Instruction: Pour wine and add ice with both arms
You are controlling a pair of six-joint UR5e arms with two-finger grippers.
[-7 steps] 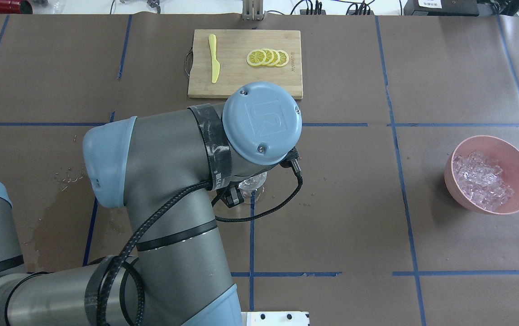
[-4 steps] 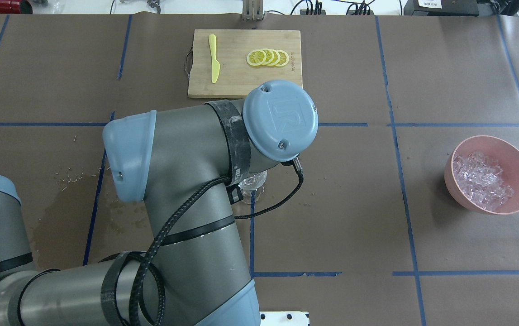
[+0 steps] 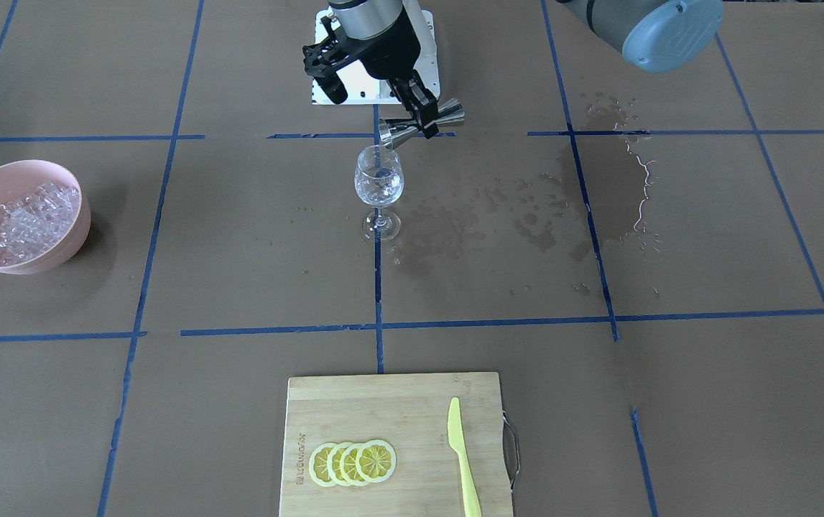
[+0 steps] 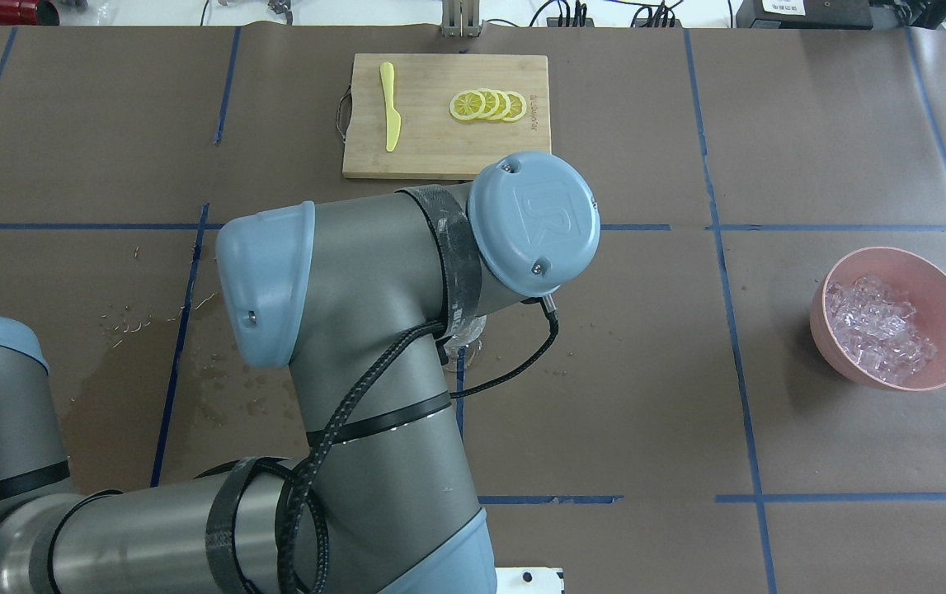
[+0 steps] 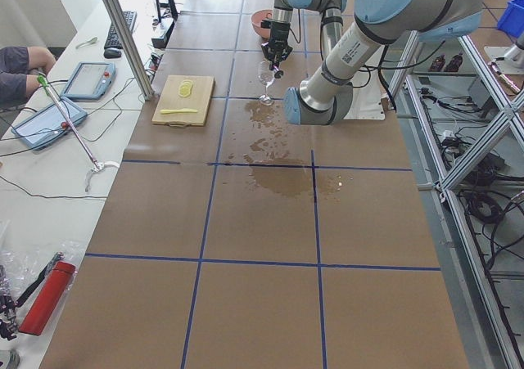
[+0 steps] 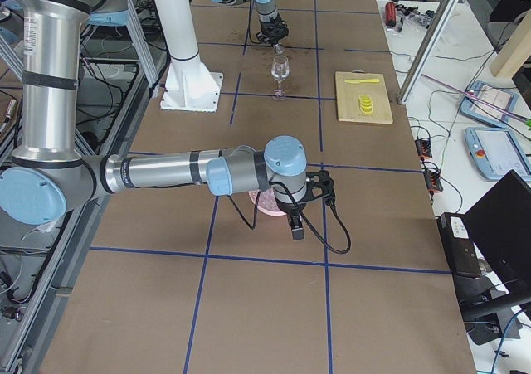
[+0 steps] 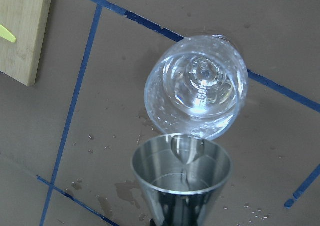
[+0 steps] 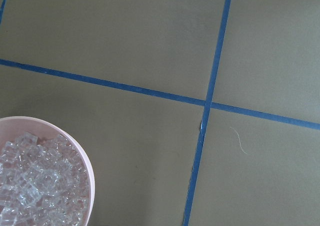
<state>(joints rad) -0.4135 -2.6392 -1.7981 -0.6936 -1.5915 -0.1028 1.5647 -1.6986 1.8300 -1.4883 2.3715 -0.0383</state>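
While left fingers (image 3: 417, 106) clamp tilted jigger (image 3: 450, 113) over wine glass (image 3: 379, 183), right fingers (image 6: 295, 223), opening indiscernible

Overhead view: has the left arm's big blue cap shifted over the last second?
Yes. The blue cap has slid toward the view's right: its rim lined up with the cutting board's right edge before and now juts well past it.

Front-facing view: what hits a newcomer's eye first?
The left hand holds a steel jigger tilted over the wine glass at table centre. Next come the wet stains on the table top to the robot's left, and the pink bowl of ice far on its right.
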